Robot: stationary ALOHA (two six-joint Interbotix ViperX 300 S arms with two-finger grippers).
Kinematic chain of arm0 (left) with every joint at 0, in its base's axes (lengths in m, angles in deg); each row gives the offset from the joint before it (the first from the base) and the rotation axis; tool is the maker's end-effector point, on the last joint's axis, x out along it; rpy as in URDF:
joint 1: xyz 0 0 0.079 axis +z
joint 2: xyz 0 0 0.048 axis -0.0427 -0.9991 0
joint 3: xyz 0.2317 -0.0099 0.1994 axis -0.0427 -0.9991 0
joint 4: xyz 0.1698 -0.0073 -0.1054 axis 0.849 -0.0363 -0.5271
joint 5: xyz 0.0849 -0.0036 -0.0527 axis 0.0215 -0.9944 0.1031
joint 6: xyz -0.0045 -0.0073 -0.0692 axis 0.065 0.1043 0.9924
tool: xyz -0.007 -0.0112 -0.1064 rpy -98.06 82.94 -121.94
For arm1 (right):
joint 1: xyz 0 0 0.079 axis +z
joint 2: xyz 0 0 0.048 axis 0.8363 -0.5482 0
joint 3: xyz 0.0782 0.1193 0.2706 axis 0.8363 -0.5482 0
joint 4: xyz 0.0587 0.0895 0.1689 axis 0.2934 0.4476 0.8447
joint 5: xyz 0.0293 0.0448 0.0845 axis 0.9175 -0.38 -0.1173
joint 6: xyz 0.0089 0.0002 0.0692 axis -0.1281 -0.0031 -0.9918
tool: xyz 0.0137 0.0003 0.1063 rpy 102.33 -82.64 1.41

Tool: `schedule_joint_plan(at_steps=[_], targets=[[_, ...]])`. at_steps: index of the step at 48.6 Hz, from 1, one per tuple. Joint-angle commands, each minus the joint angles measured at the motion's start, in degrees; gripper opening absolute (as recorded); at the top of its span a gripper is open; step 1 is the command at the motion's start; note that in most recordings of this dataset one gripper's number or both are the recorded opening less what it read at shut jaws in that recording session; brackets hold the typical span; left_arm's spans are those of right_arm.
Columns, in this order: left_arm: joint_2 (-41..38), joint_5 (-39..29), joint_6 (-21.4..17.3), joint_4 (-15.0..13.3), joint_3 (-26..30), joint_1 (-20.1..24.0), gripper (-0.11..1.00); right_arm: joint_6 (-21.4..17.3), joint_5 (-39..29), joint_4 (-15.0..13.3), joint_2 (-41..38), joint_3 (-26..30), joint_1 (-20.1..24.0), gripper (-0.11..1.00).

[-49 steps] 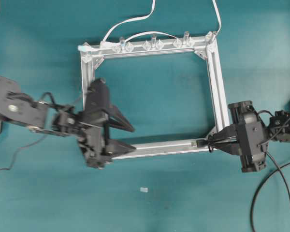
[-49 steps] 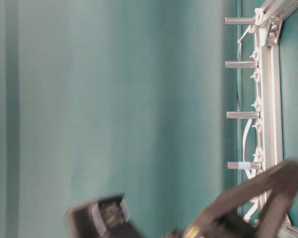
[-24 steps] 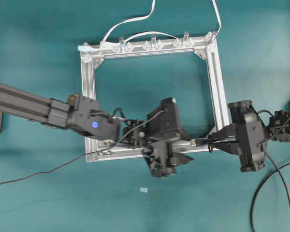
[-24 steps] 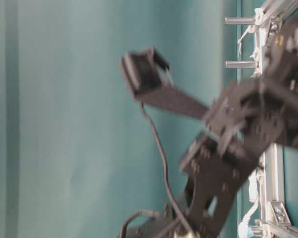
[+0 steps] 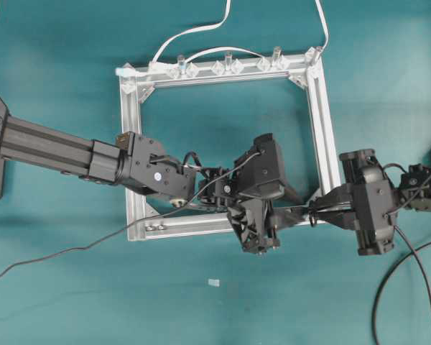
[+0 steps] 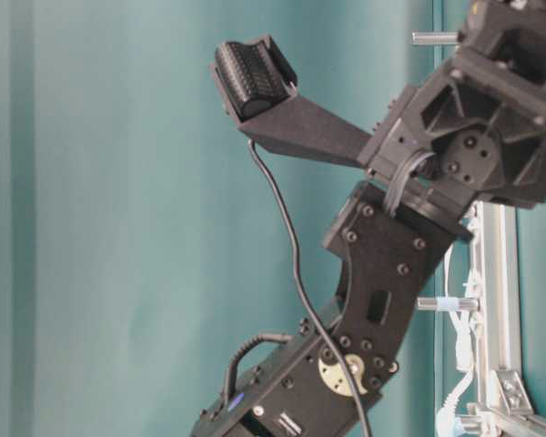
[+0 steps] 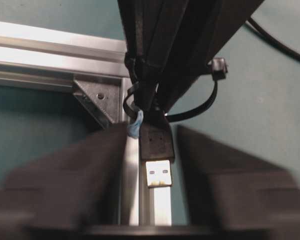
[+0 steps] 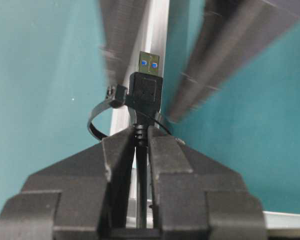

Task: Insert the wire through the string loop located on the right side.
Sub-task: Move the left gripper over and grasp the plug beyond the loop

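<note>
Teal cloth covers the whole work surface, and the table-level view shows the same teal as a backdrop, with no other room detail. At the overhead view's centre lies a square aluminium frame, its top bar carrying clear clips and white flat cables that run off the upper edge. A small pale scrap lies on the cloth below the frame.

From the left edge the left arm reaches across to the frame's lower bar, right of centre. The left gripper has its jaws parted on either side of the plug, not touching it in its wrist view; they are blurred, so I judge them to be closing. From the right edge, the right gripper is clenched on the wire just behind its USB plug, at the frame's lower right corner.

The string loop appears as a thin dark ring around the cable at the plug's base, beside the frame bar, so the plug appears already through it. The step in hand looks like a handover: the left jaws must close squarely on the plug, then the right must let go so the wire can be drawn toward the picture's left. A skewed pinch could twist the plug or drag the loop.
</note>
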Motion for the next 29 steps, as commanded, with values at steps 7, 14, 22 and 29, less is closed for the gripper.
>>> schedule_joint_plan(at_steps=[7,14,22,29], targets=[[1.7,-0.2,-0.6,0.1,1.0,-0.6,0.22,-0.1,0.5,-0.2,0.4,0.3,-0.1,0.11],[1.8,-0.2,-0.4,0.2,0.9,-0.6,0.22,-0.4,0.5,-0.2,0.4,0.2,-0.1,0.11],[2.2,-0.3,-0.2,0.2,0.8,-0.6,0.22,-0.4,0.2,-0.1,1.3,0.4,-0.1,0.11],[2.8,-0.5,0.0,0.2,0.7,-0.8,0.22,0.1,-0.3,-0.1,2.1,-0.1,-0.1,0.11]])
